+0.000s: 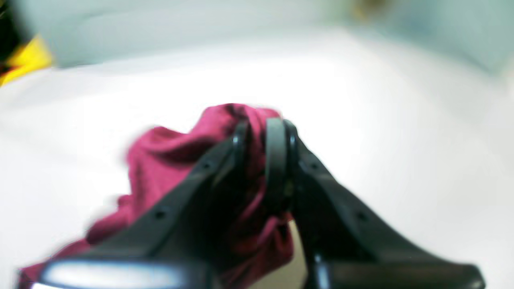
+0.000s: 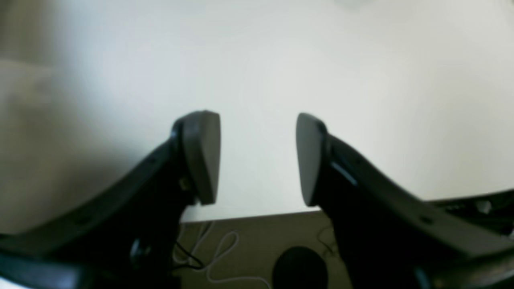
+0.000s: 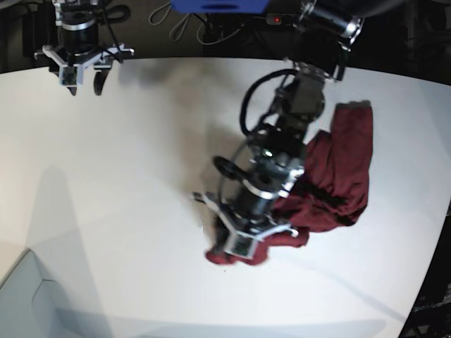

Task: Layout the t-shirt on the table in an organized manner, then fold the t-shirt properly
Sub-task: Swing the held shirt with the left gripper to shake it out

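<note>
- In the lower centre of the base view, the left gripper [image 3: 239, 250], a black and silver claw on a jointed arm, reaches down to the near end of the dark maroon thin-fabric t-shirt [image 3: 338, 183].
- Its jaws are closed tight on a bunch of that cloth; the left wrist view shows the maroon fabric [image 1: 168, 160] pinched between the two black fingers [image 1: 275, 152], though the picture is blurred.
- The t-shirt lies crumpled, not spread flat, right of centre in the base view: a bunched clump under the gripper at the lower middle, and a long strip running to the upper right, ending in a cuff or hem near the table's far edge.
- It rests on the large smooth white table [image 3: 113, 197], whose left half is bare and lit.
- At the upper left of the base view, well apart from the shirt, the right gripper [image 3: 83, 79] hangs over the table's far edge.
- In the right wrist view its two dark pads [image 2: 202, 156] stand wide apart with nothing between them, only white tabletop beyond and a brown floor with a white cable [image 2: 219, 257] below.
</note>
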`<act>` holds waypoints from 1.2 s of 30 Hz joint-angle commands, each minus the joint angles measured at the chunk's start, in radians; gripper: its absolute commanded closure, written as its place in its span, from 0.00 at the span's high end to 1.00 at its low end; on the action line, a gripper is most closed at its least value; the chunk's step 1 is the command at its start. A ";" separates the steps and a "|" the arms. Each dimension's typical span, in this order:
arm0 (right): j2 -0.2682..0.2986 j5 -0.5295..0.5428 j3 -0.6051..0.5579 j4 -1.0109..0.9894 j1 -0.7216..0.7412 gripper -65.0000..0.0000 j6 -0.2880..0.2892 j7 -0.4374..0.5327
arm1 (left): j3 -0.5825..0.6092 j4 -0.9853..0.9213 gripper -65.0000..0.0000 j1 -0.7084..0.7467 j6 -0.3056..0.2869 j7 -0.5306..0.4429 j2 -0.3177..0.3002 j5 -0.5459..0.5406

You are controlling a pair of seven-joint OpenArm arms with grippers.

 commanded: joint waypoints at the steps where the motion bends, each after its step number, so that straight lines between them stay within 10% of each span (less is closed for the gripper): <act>1: 0.005 -0.004 0.014 0.018 -0.006 0.47 0.000 0.022 | 0.043 0.008 0.01 -0.024 0.012 -0.043 0.026 0.029; 16: 0.005 -0.003 0.101 0.018 -0.005 0.47 0.000 0.022 | 0.185 -0.129 0.00 -0.012 0.012 -0.043 0.098 0.079; 36: 0.005 -0.003 0.100 0.018 0.003 0.47 0.000 0.022 | -0.570 0.301 0.00 -0.168 0.004 -0.035 -0.022 0.076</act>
